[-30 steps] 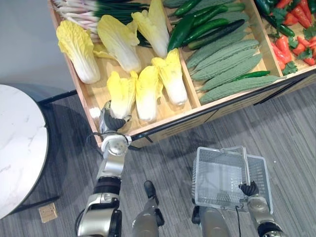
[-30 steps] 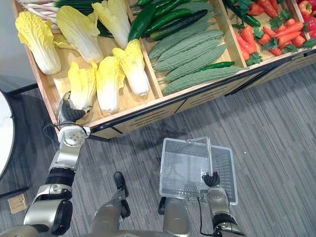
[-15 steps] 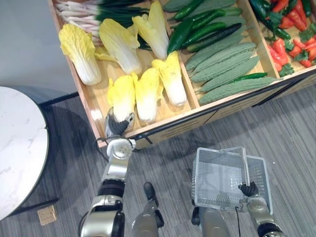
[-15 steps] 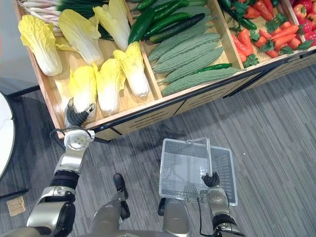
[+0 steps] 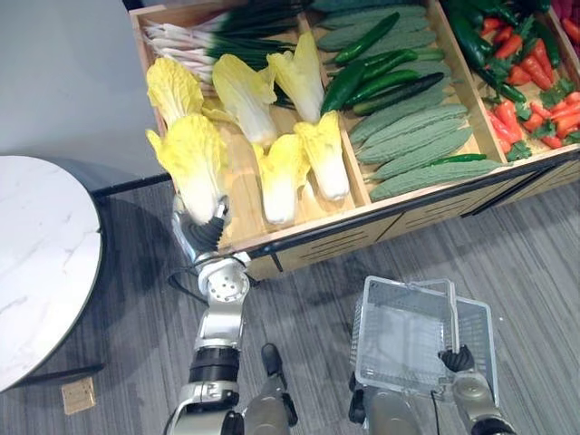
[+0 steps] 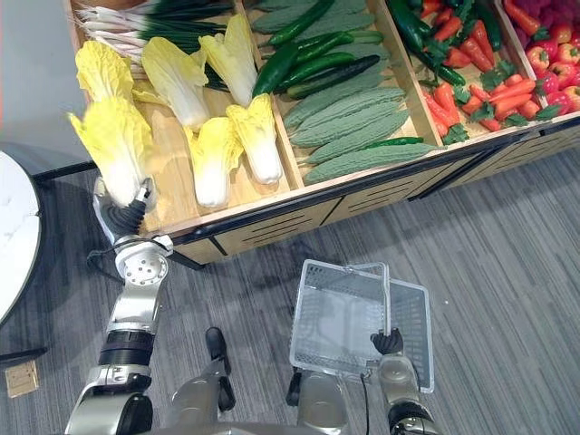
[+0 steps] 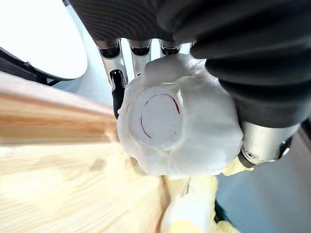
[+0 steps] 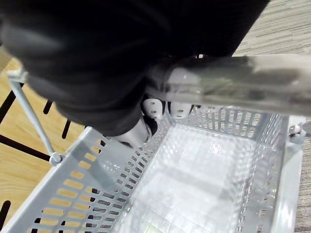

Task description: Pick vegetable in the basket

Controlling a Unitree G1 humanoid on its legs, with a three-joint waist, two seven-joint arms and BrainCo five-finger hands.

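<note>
A yellow napa cabbage (image 5: 193,161) stands upright with its leaves up, raised over the front left corner of the wooden display crate (image 5: 362,210). My left hand (image 5: 207,234) is shut on its white base (image 7: 175,128), with fingers (image 7: 116,53) curled round one side of the stem end. A clear plastic basket (image 5: 362,335) hangs low over the grey floor on the right, with nothing inside it (image 8: 194,179). My right hand (image 5: 456,360) is shut on the basket's handle (image 8: 233,80).
In the crate lie more cabbages (image 5: 283,172), cucumbers (image 5: 381,77), bitter gourds (image 5: 417,136), carrots (image 5: 535,109) and scallions (image 5: 181,41). A round white table (image 5: 41,263) stands at the left. A small wooden block (image 5: 77,395) sits on the floor.
My left hand has lifted the cabbage from lying in the crate to upright, and carried it toward the crate's left front corner. The view has also shifted. The basket stays held.
</note>
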